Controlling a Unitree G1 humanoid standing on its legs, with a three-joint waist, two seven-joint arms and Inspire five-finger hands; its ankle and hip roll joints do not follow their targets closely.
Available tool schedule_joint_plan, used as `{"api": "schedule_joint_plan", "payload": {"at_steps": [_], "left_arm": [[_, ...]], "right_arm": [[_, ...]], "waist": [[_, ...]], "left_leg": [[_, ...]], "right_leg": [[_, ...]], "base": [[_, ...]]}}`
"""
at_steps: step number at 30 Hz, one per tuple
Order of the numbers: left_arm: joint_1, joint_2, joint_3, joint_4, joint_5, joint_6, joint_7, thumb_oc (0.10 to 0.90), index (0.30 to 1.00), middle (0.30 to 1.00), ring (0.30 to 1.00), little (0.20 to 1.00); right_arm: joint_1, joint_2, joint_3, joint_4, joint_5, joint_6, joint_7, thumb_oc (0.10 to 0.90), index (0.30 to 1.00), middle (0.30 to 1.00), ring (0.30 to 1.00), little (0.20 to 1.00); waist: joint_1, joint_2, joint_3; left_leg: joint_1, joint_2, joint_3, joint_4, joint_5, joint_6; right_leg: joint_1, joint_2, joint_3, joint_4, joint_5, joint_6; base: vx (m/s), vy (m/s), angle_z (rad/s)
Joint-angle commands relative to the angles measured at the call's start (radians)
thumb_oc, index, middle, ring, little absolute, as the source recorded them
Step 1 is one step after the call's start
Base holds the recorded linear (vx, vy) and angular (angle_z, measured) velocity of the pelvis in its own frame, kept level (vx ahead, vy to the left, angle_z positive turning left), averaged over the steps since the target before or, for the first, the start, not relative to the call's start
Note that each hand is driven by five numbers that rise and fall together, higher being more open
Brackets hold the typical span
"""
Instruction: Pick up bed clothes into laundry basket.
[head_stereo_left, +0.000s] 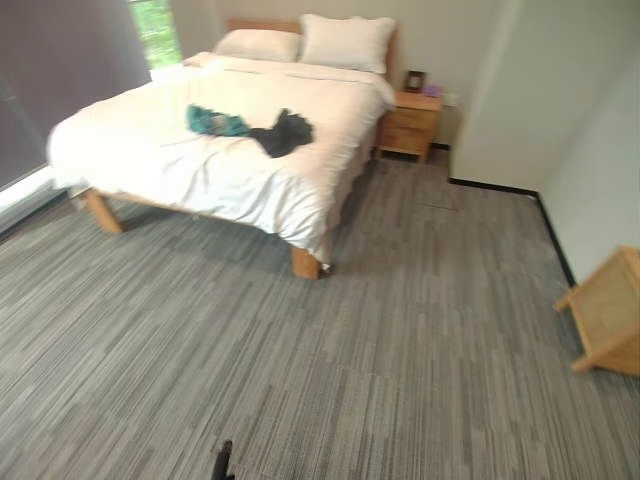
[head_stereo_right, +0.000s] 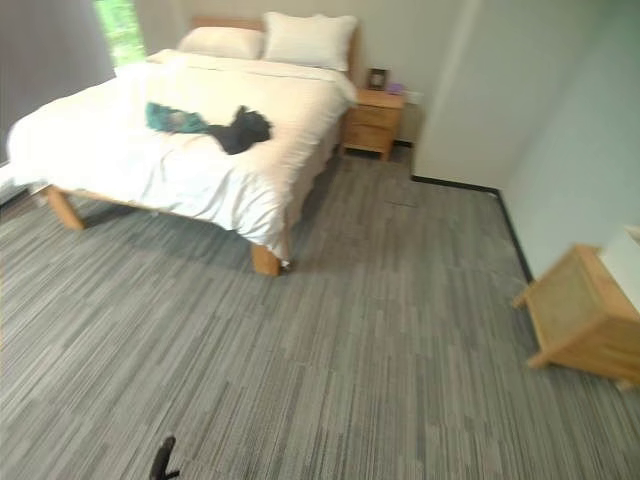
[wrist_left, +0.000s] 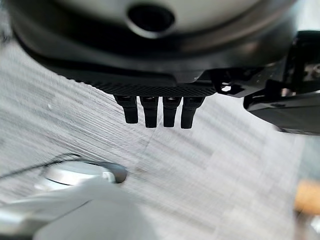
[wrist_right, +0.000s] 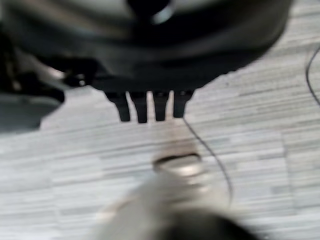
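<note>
Lying mid-bed: dark clothes (head_stereo_left: 281, 132) | wide carpet (head_stereo_left: 330, 350) before bed (head_stereo_left: 230, 160) edge | left hand (wrist_left: 159, 107), right hand (wrist_right: 150, 102) uncurled, empty

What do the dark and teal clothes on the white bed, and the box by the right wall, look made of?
The black garment and the teal garment look like soft matte fabric: both lie crumpled and limp on the white bedding. The tan box-shaped piece looks like light wood framing a woven, cane-like panel, though the weave is hard to confirm.
</note>
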Motion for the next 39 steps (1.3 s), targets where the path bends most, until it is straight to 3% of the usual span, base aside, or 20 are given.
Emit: {"api": "schedule_joint_plan", "payload": {"at_steps": [1, 3, 5, 7, 12, 16, 19, 24, 28, 32, 33, 35, 37, 39], "left_arm": [[-0.036, -0.001, 0.052, 0.097, -0.028, -0.032, 0.008, 0.8, 0.9, 0.9, 0.9, 0.9], [-0.026, 0.004, 0.078, 0.096, -0.047, -0.036, 0.018, 0.8, 0.9, 0.9, 0.9, 0.9], [-0.024, 0.018, 0.116, 0.066, -0.127, -0.054, 0.039, 0.8, 0.9, 0.9, 0.9, 0.9], [-0.028, 0.029, 0.127, 0.027, -0.177, -0.071, 0.046, 0.8, 0.9, 0.9, 0.9, 0.9], [-0.033, 0.076, 0.104, -0.216, -0.255, -0.116, 0.052, 0.8, 0.9, 0.9, 0.9, 0.9], [-0.008, 0.155, 0.137, -0.565, -0.384, -0.116, 0.039, 0.8, 0.9, 0.9, 0.9, 0.9], [0.032, 0.179, 0.155, -0.785, -0.405, -0.136, 0.051, 0.8, 0.9, 0.9, 0.9, 0.9], [0.065, 0.153, 0.214, -0.944, -0.421, -0.172, 0.058, 0.8, 0.9, 0.9, 0.9, 0.9], [0.085, 0.123, 0.269, -0.967, -0.419, -0.196, 0.087, 0.8, 0.9, 0.9, 0.9, 0.9], [0.108, 0.122, 0.298, -0.967, -0.41, -0.199, 0.086, 0.8, 0.9, 0.9, 0.9, 0.9], [0.108, 0.123, 0.302, -0.965, -0.414, -0.198, 0.086, 0.8, 0.9, 0.9, 0.9, 0.9], [0.114, 0.125, 0.324, -0.981, -0.411, -0.195, 0.096, 0.8, 0.9, 0.9, 0.9, 0.9], [0.127, 0.136, 0.345, -1.025, -0.39, -0.192, 0.11, 0.8, 0.9, 0.9, 0.9, 0.9], [0.12, 0.156, 0.352, -1.033, -0.364, -0.188, 0.114, 0.8, 0.9, 0.9, 0.9, 0.9]], "right_arm": [[-0.133, 0.003, -0.022, -0.011, 0.084, -0.081, 0.019, 0.8, 0.9, 0.9, 0.9, 0.9], [-0.132, 0.01, -0.032, -0.019, 0.114, -0.084, 0.016, 0.8, 0.9, 0.9, 0.9, 0.9], [-0.132, 0.025, -0.065, -0.054, 0.272, -0.087, 0.045, 0.8, 0.9, 0.9, 0.9, 0.9], [-0.131, 0.02, -0.066, -0.08, 0.264, -0.102, 0.04, 0.8, 0.9, 0.9, 0.9, 0.9], [-0.146, -0.028, -0.039, -0.249, 0.223, -0.132, 0.027, 0.8, 0.9, 0.9, 0.9, 0.9], [-0.184, -0.124, 0.019, -0.642, 0.015, -0.141, -0.038, 0.8, 0.9, 0.9, 0.9, 0.9], [-0.177, -0.133, 0.007, -0.789, 0.002, -0.158, -0.047, 0.8, 0.9, 0.9, 0.9, 0.9], [-0.166, -0.122, 0.026, -0.895, -0.037, -0.161, -0.027, 0.8, 0.9, 0.9, 0.9, 0.9], [-0.162, -0.085, 0.035, -0.902, -0.021, -0.16, -0.015, 0.8, 0.9, 0.9, 0.9, 0.9], [-0.142, -0.06, 0.029, -0.938, -0.012, -0.169, -0.005, 0.8, 0.9, 0.9, 0.9, 0.9], [-0.137, -0.054, 0.026, -0.949, -0.017, -0.172, -0.008, 0.8, 0.9, 0.9, 0.9, 0.9], [-0.12, -0.05, 0.019, -0.989, -0.044, -0.175, -0.013, 0.8, 0.9, 0.9, 0.9, 0.9], [-0.102, -0.058, 0.018, -1.029, -0.093, -0.173, -0.015, 0.8, 0.9, 0.9, 0.9, 0.9], [-0.086, -0.069, 0.0, -1.049, -0.115, -0.166, -0.009, 0.8, 0.9, 0.9, 0.9, 0.9]], "waist": [[0.033, -0.006, -0.024], [0.042, -0.009, -0.028], [0.051, -0.011, -0.029], [0.052, -0.01, -0.028], [0.053, -0.008, -0.021], [0.042, -0.003, -0.009], [0.038, -0.002, -0.003], [0.052, -0.014, 0.003], [0.079, -0.023, 0.013], [0.102, -0.026, 0.04], [0.101, -0.026, 0.054], [0.095, -0.021, 0.091], [0.08, -0.008, 0.13], [0.06, -0.004, 0.15]], "left_leg": [[0.04, 0.035, -0.101, -0.181, 0.095, -0.078], [0.042, 0.032, -0.105, -0.181, 0.091, -0.076], [0.045, 0.028, -0.109, -0.181, 0.087, -0.075], [0.046, 0.025, -0.112, -0.181, 0.085, -0.073], [0.042, 0.02, -0.116, -0.181, 0.084, -0.069], [0.04, 0.021, -0.096, -0.181, 0.082, -0.062], [0.04, 0.018, -0.083, -0.181, 0.08, -0.056], [0.042, 0.01, -0.069, -0.181, 0.068, -0.044], [0.04, -0.003, -0.049, -0.169, 0.05, -0.031], [0.023, -0.03, -0.06, -0.105, 0.008, -0.006], [0.022, -0.039, -0.069, -0.083, -0.005, 0.002], [0.02, -0.052, -0.077, -0.028, -0.034, 0.02], [0.026, -0.046, -0.083, 0.018, -0.065, 0.033], [0.038, -0.039, -0.108, 0.036, -0.078, 0.032]], "right_leg": [[0.188, -0.064, -0.035, -0.265, 0.107, 0.155], [0.195, -0.068, -0.039, -0.268, 0.106, 0.157], [0.201, -0.072, -0.044, -0.269, 0.103, 0.16], [0.199, -0.075, -0.045, -0.266, 0.102, 0.162], [0.191, -0.079, -0.045, -0.259, 0.106, 0.167], [0.171, -0.084, -0.019, -0.247, 0.116, 0.176], [0.163, -0.088, -0.007, -0.243, 0.12, 0.18], [0.156, -0.105, 0.008, -0.247, 0.129, 0.191], [0.142, -0.127, 0.024, -0.235, 0.134, 0.205], [0.091, -0.17, 0.035, -0.083, 0.111, 0.217], [0.062, -0.18, 0.037, -0.006, 0.121, 0.216], [-0.006, -0.21, 0.033, 0.182, 0.204, 0.203], [-0.09, -0.206, 0.022, 0.347, 0.243, 0.193], [-0.167, -0.164, 0.022, 0.361, 0.216, 0.193]], "base": [[0.01, 0.009, 0.05], [0.03, 0.018, 0.09], [0.04, 0.029, 0.19], [0.01, 0.038, 0.2], [-0.01, 0.035, 0.01], [-0.01, 0.061, -0.1], [0.01, 0.07, -0.23], [0.04, 0.088, -0.16], [0.05, 0.134, -0.14], [0.04, 0.187, -0.14], [0.07, 0.216, -0.05], [0.07, 0.226, 0.04], [0.12, 0.187, 0.15], [0.25, 0.072, 0.13]]}}
